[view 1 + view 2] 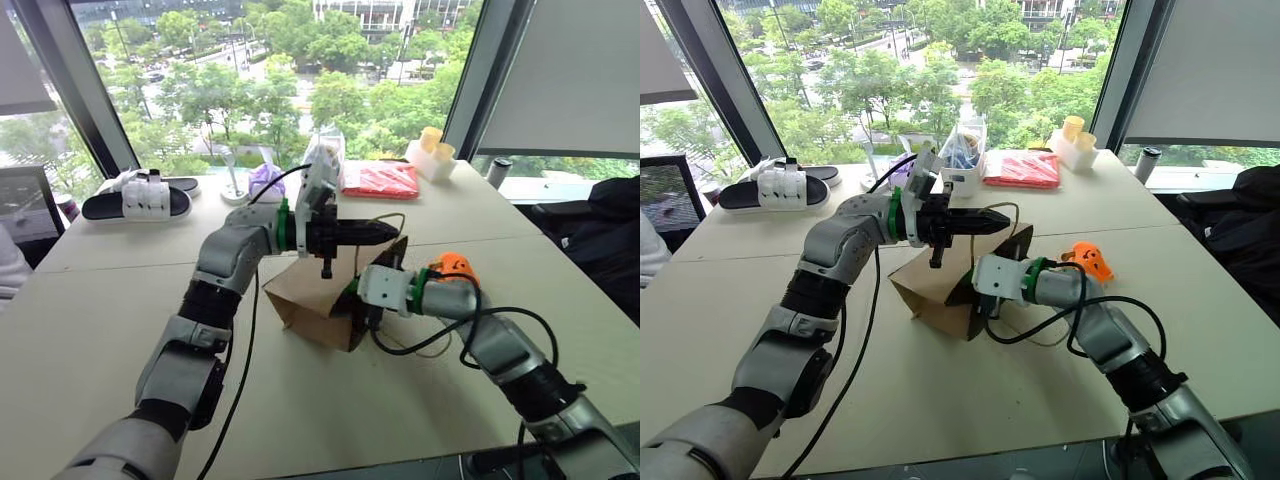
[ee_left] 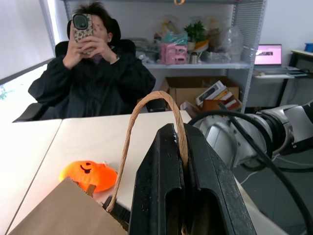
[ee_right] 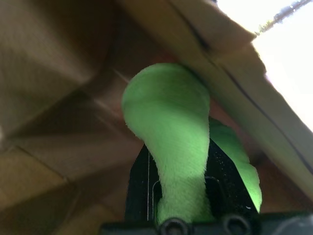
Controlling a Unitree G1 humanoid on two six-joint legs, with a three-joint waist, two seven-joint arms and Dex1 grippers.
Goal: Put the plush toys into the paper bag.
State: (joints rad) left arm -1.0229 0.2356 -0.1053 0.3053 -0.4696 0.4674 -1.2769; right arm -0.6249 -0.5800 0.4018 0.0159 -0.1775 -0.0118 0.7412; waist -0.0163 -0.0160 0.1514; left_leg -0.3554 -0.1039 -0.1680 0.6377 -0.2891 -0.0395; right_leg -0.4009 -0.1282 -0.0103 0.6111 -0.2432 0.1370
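Green toy goes into the bag mouth, orange one waits on the desk

The lime-green plush toy [image 3: 171, 142] is pinched between the right gripper's [image 3: 182, 196] fingers and sits inside the brown paper bag [image 1: 315, 300], paper walls all around it. The bag lies tipped on its side near the middle of the desk [image 1: 120, 350], its mouth facing the right arm. Above it, the left gripper [image 2: 182, 161] has its fingers pressed together on the bag's tan cord handle [image 2: 142, 112], holding the loop up. The orange plush toy [image 1: 452, 266] rests on the desk just beyond the right arm, toward the right edge. Sandals [image 1: 140, 198] and a red packet [image 1: 382, 180] lie along the far edge; a person [image 2: 93, 73] sits past the desk holding a phone.
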